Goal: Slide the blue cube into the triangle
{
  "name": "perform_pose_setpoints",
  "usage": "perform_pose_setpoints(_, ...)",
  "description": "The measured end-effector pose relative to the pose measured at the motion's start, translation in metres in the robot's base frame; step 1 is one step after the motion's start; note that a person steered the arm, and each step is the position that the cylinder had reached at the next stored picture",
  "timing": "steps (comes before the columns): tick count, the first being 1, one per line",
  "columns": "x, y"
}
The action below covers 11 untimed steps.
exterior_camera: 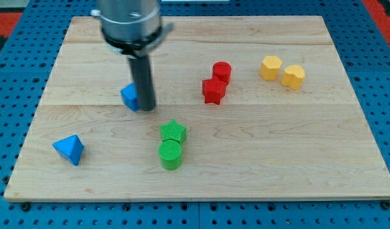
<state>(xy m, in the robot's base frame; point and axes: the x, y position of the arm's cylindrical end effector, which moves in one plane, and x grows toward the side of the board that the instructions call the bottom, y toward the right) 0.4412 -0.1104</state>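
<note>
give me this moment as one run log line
tip touching blue cube on its right side | blue triangle apart, toward view's bottom left | cube not yet at triangle

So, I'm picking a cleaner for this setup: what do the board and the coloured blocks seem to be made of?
The board looks like pale unfinished or lightly sealed wood: grain lines and plank seams show. The blocks, such as the blue cube beside my tip and the blue triangle, look like matte painted wood or plastic; flat even colour, no grain visible, so I can't tell which.
</note>
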Motion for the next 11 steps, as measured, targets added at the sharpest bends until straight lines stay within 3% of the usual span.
perform_pose_setpoints(1, -0.012, 0.012)
perform_pose_setpoints(2, -0.066, 0.066)
perform_pose_setpoints(3, -0.055, 0.014)
perform_pose_setpoints(4, -0.016, -0.054)
perform_pose_setpoints(6, -0.018, -0.104)
perform_pose_setpoints(7, 0.005, -0.109)
perform_pose_setpoints(8, 0.030, -0.103)
perform_pose_setpoints(10, 0.020, -0.073)
perform_pose_setpoints(11, 0.007, 0.022)
